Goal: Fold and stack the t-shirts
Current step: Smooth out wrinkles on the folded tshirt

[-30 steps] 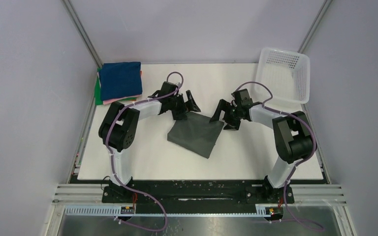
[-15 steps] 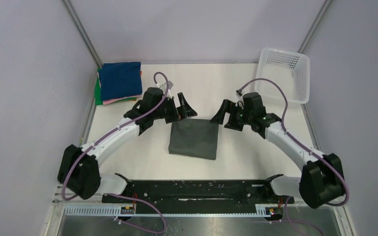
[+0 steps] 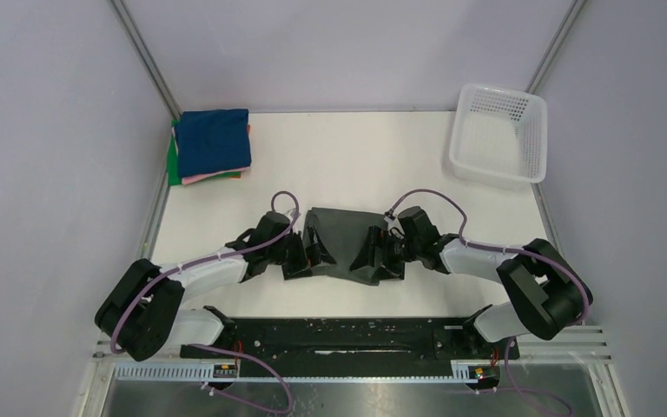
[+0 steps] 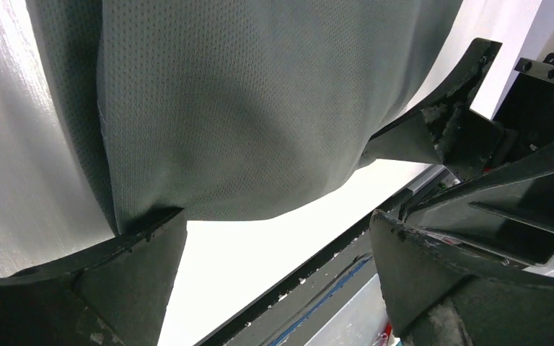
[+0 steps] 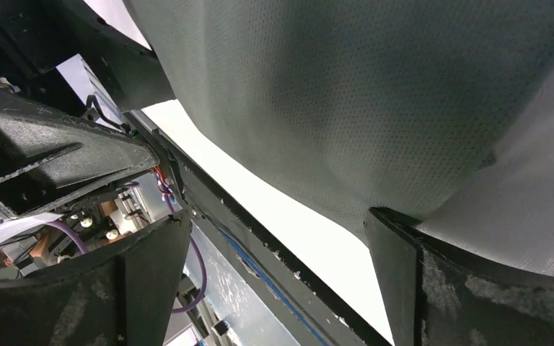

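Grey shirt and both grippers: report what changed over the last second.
Both arms swung back toward their bases. The left gripper and right gripper, earlier at the grey shirt's far corners, now flank its near edge, jaws open, gripping nothing. The shirt, skewed a second ago, now lies square. The folded stack and basket stayed put.

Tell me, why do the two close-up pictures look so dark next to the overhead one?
Top external: even light, sharp, faint shadows on the table. Left wrist: the dark grey shirt fills the upper middle of the frame, weave sharp, table blown out white. Right wrist: same, near fingers almost black.
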